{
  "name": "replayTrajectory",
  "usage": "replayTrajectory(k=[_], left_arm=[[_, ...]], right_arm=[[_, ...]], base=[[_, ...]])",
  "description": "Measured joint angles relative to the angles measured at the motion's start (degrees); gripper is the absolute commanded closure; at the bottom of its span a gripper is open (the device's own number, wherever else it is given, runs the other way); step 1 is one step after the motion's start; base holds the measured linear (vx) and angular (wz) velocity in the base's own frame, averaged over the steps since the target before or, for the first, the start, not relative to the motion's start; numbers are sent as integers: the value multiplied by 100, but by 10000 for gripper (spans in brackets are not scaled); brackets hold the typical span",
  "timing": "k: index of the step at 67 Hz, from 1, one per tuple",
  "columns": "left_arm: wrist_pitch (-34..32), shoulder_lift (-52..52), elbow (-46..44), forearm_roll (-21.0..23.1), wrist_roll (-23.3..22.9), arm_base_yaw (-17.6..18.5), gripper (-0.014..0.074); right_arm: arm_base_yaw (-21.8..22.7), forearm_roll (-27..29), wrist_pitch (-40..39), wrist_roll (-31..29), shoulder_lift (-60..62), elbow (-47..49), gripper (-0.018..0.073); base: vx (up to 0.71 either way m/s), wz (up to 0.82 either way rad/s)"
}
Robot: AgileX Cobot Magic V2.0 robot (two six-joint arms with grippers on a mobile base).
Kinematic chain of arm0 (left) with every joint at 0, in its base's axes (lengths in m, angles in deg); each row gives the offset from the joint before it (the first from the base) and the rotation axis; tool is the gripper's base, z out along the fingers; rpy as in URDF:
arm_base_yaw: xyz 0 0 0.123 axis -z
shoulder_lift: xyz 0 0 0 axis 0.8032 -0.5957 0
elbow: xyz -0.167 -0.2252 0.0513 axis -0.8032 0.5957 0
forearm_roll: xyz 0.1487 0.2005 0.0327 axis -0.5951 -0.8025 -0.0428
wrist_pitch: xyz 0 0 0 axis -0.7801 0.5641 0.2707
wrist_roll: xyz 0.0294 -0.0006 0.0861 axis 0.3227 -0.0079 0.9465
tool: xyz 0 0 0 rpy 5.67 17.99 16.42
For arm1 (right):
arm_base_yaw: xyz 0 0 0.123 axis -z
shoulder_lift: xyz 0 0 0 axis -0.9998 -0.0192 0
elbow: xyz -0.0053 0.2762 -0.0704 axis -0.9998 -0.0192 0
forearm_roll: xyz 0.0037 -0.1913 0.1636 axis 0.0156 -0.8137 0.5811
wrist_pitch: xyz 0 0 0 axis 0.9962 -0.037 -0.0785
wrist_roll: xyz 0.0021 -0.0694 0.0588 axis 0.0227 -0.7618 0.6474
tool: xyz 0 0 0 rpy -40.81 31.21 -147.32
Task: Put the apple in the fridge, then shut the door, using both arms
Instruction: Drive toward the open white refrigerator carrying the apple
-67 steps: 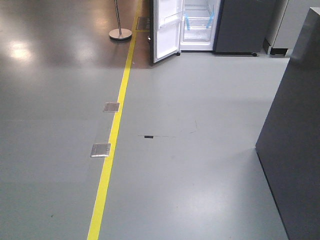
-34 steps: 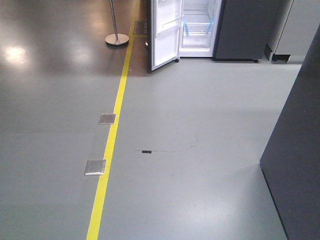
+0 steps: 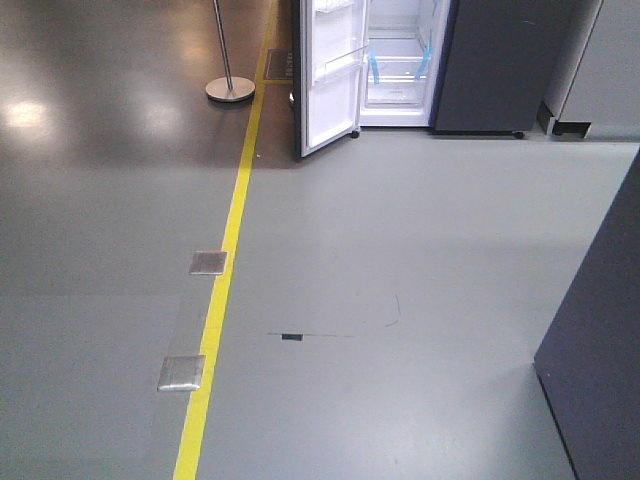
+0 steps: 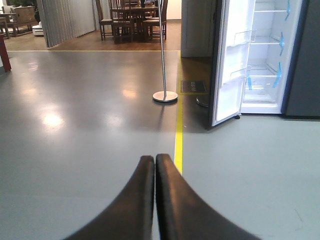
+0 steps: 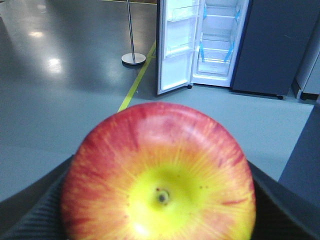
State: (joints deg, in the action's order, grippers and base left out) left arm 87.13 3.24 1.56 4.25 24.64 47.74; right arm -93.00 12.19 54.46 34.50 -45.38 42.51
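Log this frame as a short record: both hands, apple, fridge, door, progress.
left hand: shut, empty
right hand: shut on red-and-yellow round apple
fridge: tall dark grey fridge, white inside, ahead across grey floor
door: tall narrow white-lined door, swung open
progress: apple not yet in fridge

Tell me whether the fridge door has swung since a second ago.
No. The door stands open at the same angle to the fridge; both slid down the front view with the floor plates, so the camera advanced.
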Motion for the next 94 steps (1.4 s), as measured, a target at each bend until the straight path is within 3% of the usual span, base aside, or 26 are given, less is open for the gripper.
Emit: replayTrajectory(k=[94], left_arm=[[0,0,0,0,0,0,604]], right_arm=[[0,0,0,0,0,0,410]], base=[[30,1]])
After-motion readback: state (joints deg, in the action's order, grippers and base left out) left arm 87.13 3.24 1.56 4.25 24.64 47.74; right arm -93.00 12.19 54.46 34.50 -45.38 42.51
